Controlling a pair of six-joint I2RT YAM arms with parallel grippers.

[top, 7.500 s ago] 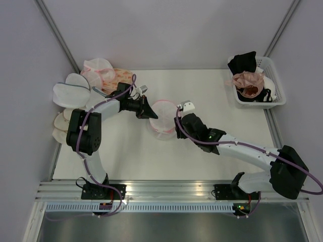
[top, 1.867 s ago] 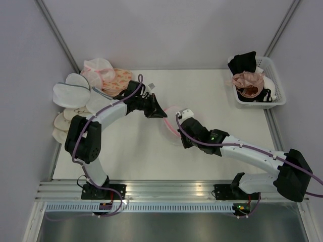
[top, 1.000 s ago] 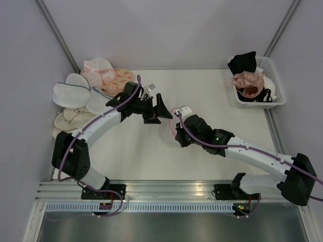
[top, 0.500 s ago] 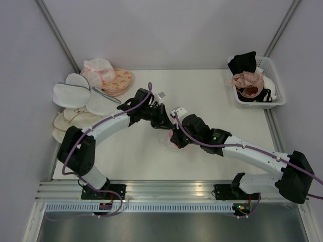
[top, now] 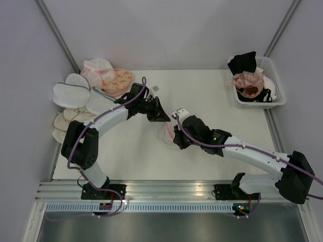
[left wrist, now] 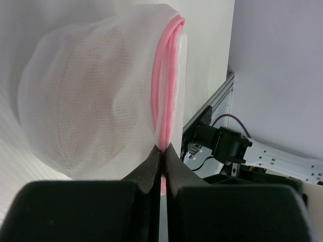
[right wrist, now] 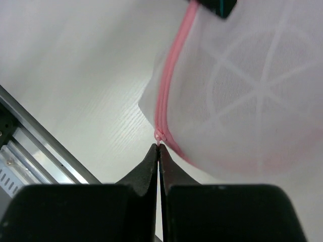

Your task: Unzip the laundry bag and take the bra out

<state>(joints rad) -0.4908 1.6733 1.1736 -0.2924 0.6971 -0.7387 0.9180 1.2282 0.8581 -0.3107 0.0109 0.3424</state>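
The laundry bag [top: 168, 132], a small white mesh pouch with a pink zipper rim, hangs between my two grippers over the middle of the table. My left gripper [top: 165, 119] is shut on the pink rim [left wrist: 166, 91] at the bag's far-left end. My right gripper [top: 175, 143] is shut on the small pink zipper pull [right wrist: 159, 136] at the near end. In the left wrist view the bag [left wrist: 91, 96] bulges to the left of the closed zipper. The bra shows only as a faint pale shade through the mesh [right wrist: 252, 91].
A white basket [top: 276, 99] at the back right holds a black garment [top: 242, 62] and a dusty-pink bra [top: 248, 80]. White mesh bags [top: 70, 94] and an orange-patterned pouch [top: 119, 79] are piled at the back left. A metal rail [top: 171, 190] runs along the near edge.
My left gripper opened its jaws wide at the bag and closed on the pink rim. The right gripper closed on the zipper pull.
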